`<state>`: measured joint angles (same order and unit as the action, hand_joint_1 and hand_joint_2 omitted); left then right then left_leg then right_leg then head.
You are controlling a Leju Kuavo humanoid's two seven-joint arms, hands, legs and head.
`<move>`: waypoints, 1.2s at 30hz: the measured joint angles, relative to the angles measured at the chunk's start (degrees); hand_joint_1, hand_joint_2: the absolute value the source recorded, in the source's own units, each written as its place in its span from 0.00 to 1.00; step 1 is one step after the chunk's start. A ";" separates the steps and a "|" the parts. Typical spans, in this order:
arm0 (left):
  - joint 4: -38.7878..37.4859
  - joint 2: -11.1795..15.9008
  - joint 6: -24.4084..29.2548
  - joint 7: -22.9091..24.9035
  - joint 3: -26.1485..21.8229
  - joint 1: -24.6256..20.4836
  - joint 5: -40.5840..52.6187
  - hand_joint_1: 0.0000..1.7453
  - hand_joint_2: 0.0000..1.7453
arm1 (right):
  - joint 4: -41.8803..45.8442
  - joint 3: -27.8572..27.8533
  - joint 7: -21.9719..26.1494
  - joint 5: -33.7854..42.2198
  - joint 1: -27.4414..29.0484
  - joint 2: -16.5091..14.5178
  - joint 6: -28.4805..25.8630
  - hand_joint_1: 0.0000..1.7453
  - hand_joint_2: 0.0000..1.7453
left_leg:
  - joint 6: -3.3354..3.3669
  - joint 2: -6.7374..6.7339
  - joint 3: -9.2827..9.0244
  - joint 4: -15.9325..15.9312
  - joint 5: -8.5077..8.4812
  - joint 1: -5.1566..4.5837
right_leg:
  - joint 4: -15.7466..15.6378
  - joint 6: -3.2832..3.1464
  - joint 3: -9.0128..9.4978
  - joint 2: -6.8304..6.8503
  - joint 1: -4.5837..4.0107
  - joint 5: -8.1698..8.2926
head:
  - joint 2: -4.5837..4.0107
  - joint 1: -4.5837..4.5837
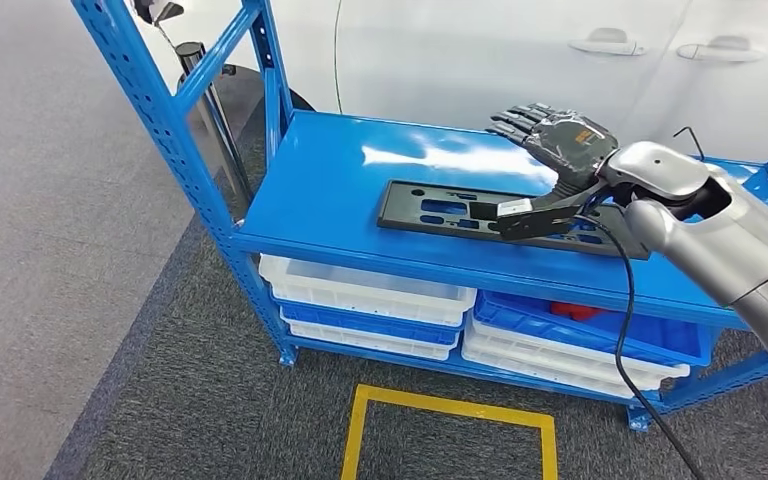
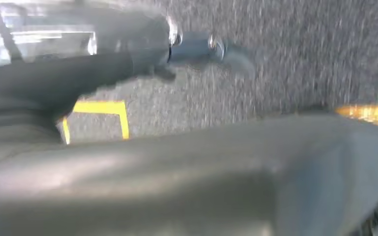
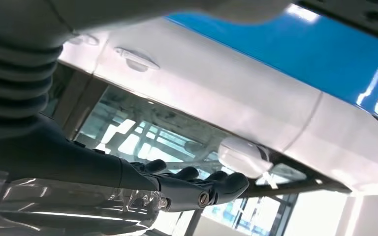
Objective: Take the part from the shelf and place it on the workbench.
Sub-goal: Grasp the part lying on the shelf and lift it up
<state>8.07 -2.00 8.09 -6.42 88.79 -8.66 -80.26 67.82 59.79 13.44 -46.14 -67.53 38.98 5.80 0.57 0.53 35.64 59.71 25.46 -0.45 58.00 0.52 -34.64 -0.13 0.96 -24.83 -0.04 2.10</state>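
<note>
Lying flat on the top deck of the blue shelf (image 1: 340, 175), the part (image 1: 440, 208) is a long black plate with cut-out slots, set lengthwise along the deck and nearer the shelf's front edge than its back. The right hand (image 1: 550, 135) hangs over the part's end nearer the robot's right side, fingers stretched out and spread toward the left end of the shelf, holding nothing; whether the thumb or palm touches the part cannot be told from the head view. In the right wrist view the same hand (image 3: 197, 189) shows its dark fingers (image 3: 226, 186) extended and apart, with nothing between them. A black cable (image 1: 622, 300) runs down from the wrist across the front of the shelf. Under the top deck, white bins (image 1: 365, 290) and blue bins (image 1: 600, 335) are stacked on the lower level, and a red item (image 1: 575, 311) lies in one of the blue bins, below the part's right end. Behind the shelf stands a white car (image 1: 520, 50) with its door handles facing the robot. On the grey floor in front of the shelf there is a yellow marked square (image 1: 450, 435). The left wrist view is blurred and shows grey floor and a yellow line; the state of the left hand cannot be told.
</note>
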 joint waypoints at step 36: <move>0.00 0.23 -0.04 -0.72 -0.01 1.09 -1.80 0.00 0.00 | 15.25 -0.52 -5.03 10.88 11.51 21.21 -2.29 0.00 1.00 | -0.58 -0.10 6.46 15.21 6.79 0.53 | -0.48 -0.23 0.87 0.32 -0.05 -0.17 | 0.00 0.00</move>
<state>8.07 -1.77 8.05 -7.13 88.78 -7.57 -82.06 83.07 59.27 8.41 -35.26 -56.02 60.19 3.51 -0.01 0.42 42.10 74.93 32.25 0.09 57.52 0.29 -33.77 0.20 0.91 -25.00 -0.04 2.10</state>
